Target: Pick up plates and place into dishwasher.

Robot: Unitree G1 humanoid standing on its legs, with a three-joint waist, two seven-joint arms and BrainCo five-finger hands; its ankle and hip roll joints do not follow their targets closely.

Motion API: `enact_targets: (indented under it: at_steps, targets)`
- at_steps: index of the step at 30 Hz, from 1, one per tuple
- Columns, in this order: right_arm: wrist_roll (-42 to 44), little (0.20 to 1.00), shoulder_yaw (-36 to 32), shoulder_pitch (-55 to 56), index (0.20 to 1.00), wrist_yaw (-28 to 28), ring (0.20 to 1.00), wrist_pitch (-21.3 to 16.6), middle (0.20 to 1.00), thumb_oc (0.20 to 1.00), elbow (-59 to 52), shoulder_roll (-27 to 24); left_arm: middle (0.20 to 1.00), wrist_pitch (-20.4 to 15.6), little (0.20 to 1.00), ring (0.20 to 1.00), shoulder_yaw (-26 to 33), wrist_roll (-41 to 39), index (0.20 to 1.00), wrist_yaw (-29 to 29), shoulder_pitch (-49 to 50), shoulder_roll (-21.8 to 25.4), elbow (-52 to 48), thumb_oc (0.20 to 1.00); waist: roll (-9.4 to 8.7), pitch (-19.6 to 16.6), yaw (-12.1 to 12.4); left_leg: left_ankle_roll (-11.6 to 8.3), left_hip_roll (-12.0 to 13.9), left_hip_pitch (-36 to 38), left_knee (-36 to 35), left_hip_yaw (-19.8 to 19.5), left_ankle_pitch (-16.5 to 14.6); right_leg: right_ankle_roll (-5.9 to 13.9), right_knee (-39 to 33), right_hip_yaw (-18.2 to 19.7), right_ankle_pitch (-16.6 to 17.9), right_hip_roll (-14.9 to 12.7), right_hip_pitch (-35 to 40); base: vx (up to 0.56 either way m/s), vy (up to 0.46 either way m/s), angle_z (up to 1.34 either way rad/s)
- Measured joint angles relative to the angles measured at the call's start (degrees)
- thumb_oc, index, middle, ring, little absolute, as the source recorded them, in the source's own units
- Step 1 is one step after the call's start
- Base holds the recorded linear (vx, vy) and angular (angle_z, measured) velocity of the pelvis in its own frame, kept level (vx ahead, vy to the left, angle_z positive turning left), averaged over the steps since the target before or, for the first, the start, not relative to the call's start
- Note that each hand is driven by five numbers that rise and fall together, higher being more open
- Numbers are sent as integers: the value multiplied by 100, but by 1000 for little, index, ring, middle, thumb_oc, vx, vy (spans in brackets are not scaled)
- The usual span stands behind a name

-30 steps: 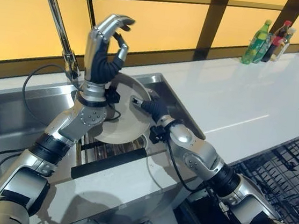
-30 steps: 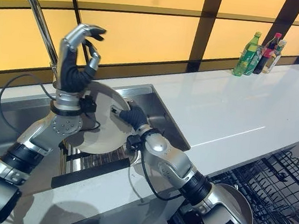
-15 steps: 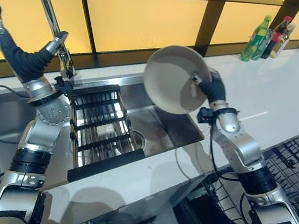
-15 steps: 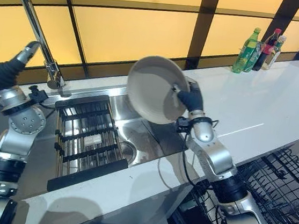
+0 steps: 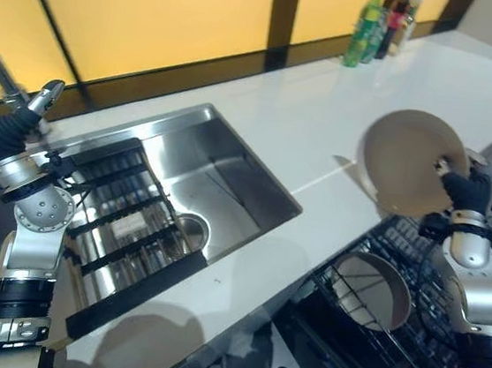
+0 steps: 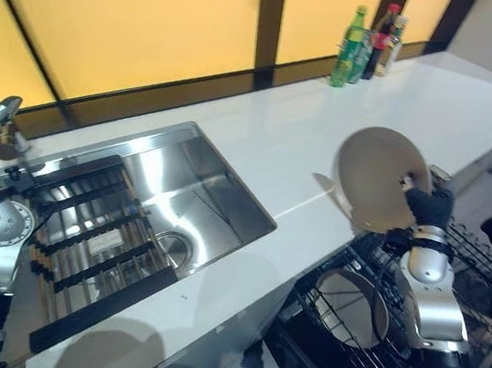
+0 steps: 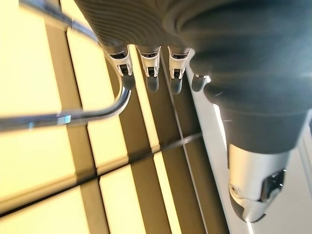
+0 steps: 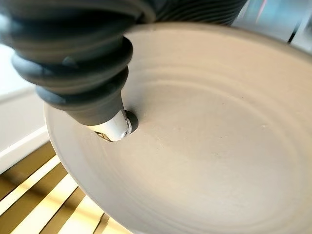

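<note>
A beige plate (image 5: 406, 160) is held on edge, nearly upright, by the right hand (image 5: 466, 187), thumb pressed to its hollow face, above the dishwasher rack (image 5: 407, 327) beside the white counter (image 5: 321, 148). Another plate (image 5: 371, 290) stands in the rack. The left hand (image 7: 161, 73), fingers loosely straight, is raised away from the rack. No print is legible.

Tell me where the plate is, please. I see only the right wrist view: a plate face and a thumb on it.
Observer: The right hand holds the plate up on edge, beside the counter and above the open rack, not in it.
Operator: Is the rack free?
Observer: No, another plate stands in it, lower than the held one.
Operator: And the left hand?
Observer: The left hand is raised by the sink, open and holding nothing.
</note>
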Motion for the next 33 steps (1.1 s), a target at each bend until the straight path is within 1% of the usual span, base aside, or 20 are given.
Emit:
enact_targets:
  at_steps: [3,5,10,12,16,17,19,20,22,24,25,27,28,30,31,32,33]
  targets:
    - [-432,200,-380,349,200,-133,200,-1,200,200,66,-13,1000,-6,1000,1000,113,-7,1000,-201,194,-1,6,1000,55,46,-168,-19,49,83,-3,137,-15,-20,-1,132,13,54,-2,39,-48,-24]
    - [-754,200,-540,573,200,-247,200,0,200,200,242,-13,1000,-7,1000,1000,189,-33,1000,-293,327,-2,6,1000,98,76,-196,-28,76,139,-4,247,-42,-11,-1,239,7,86,-15,29,-22,-28]
    - [-1340,200,-584,692,200,-698,200,-7,200,200,1008,-45,1000,-27,1000,1000,183,-47,1000,-405,488,-2,7,1000,207,139,-302,-8,44,132,-3,359,-55,-22,0,366,35,63,-105,20,31,-14]
    - [-1464,200,-583,694,200,-911,200,-15,200,200,1256,-172,1000,-26,1000,1000,172,-47,1000,-404,488,-2,12,1000,284,187,-312,-5,5,124,16,357,-53,16,-1,403,70,44,-121,54,76,-5]
    - [-1816,200,-584,682,200,-1314,200,-86,200,200,1476,-478,1000,-3,1000,1000,174,-48,1000,-396,519,-3,15,1000,422,304,-280,-10,-32,107,56,344,-52,2,1,421,103,42,-123,65,81,-1]
    - [-1889,200,-584,668,200,-1394,200,-91,200,200,1481,-526,1000,3,1000,1000,174,-48,1000,-396,531,-3,14,1000,439,330,-271,0,-44,91,84,341,-57,-17,11,423,130,42,-129,64,56,-1]
    - [-2005,200,-561,615,200,-1553,200,-143,200,200,1643,-631,1000,11,1000,1000,174,-48,1000,-394,531,-2,15,1000,449,364,-192,28,-74,-52,215,312,-143,28,100,414,83,27,-215,27,-6,-1]
    - [-2005,200,-561,593,200,-1643,200,-156,200,200,1759,-681,1000,16,1000,1000,175,-49,1000,-390,515,2,15,1000,430,414,-146,37,-98,-122,304,305,-167,28,224,415,55,20,-301,-9,-92,5]
    - [-2005,200,-560,543,200,-1783,200,-185,200,200,1960,-708,1000,80,1000,1000,172,-53,1000,-385,508,33,21,1000,377,582,-119,65,-149,-231,512,171,-223,24,566,442,-56,-39,-489,-154,-226,8]
    - [-2002,200,-489,497,200,-2003,200,-287,200,200,2149,-719,1000,121,1000,1000,138,-134,1000,-317,438,66,43,1000,332,679,-10,72,-136,-597,904,44,-299,48,665,470,-101,-155,-728,-342,-281,1]
    - [-2003,200,-466,405,200,-2108,200,-350,200,200,2254,-733,1000,124,1000,1000,65,-161,1000,-227,311,126,55,1000,280,751,17,68,-238,-817,1068,-8,-325,43,724,499,-97,-189,-918,-353,-236,6]
    - [-2003,200,-75,-262,200,-2338,200,-371,200,200,2709,-900,1000,148,1000,1000,-325,-163,1000,60,-79,425,254,1000,262,962,-23,119,-289,-1326,1398,-75,-347,82,908,582,-11,-287,-1336,-280,-215,5]
    - [-2001,200,171,-664,200,-2362,200,-361,200,200,2857,-987,1000,210,1000,1000,-495,-160,1000,145,-373,546,341,1000,282,1132,-44,147,-304,-1544,1584,-68,-366,97,1052,656,-3,-300,-1518,-187,-222,2]
    - [-2002,200,552,-1165,200,-2351,200,-387,200,200,2986,-1096,1000,243,1000,1000,-606,-156,1000,248,-763,552,350,1000,367,1435,-61,165,-288,-1763,1798,-145,-397,75,1089,645,46,-278,-1638,-122,-192,3]
    - [-2003,200,626,-1229,200,-2347,200,-399,200,200,2999,-1111,1000,243,1000,1000,-652,-155,1000,285,-794,561,350,1000,382,1499,-74,147,-286,-1800,1851,-155,-424,46,1103,637,46,-252,-1683,-83,-181,2]
    - [-2004,200,660,-1254,200,-2291,200,-421,200,200,3033,-1124,1000,249,1000,1000,-686,-154,1000,330,-761,571,339,1000,462,1552,-69,103,-227,-1885,1932,-189,-448,31,1140,618,45,-195,-1710,-79,-209,4]
    - [-2004,200,663,-1246,200,-2222,200,-436,200,200,3074,-1138,1000,251,1000,1000,-690,-158,1000,350,-727,572,338,1000,505,1614,-69,88,-199,-1928,1973,-264,-473,8,1146,578,39,-163,-1712,-57,-189,10]
